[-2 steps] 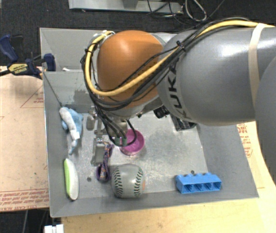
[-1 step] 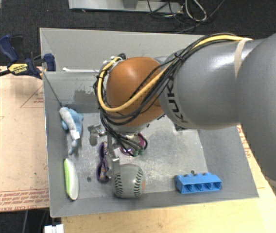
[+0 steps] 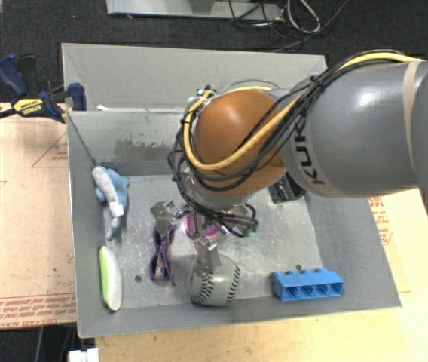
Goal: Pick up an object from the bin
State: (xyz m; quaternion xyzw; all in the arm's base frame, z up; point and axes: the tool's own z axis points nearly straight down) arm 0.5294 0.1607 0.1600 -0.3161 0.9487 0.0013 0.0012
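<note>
The grey KUKA arm reaches in from the right, and its orange wrist cover hangs over the middle of the grey metal bin. Below the cover the gripper stands low over the bin floor. Its fingers look spread apart with nothing clamped between them: one points down at the top of a grey baseball, the other sits by a pair of purple glasses. The baseball lies near the front wall, about midway along it, and is the likeliest pick. I judge it hard, fairly heavy for its size and apt to roll, so the jaws should straddle its widest part and close square across the middle, not high on the curve where it would squirt out. A blue plastic block with a row of sockets lies well to the ball's right. A pale blue and white soft toy rests by the left wall, with a slim white and green tube below it. The glasses, just left of the ball, look light, thin and awkward to grip
</note>
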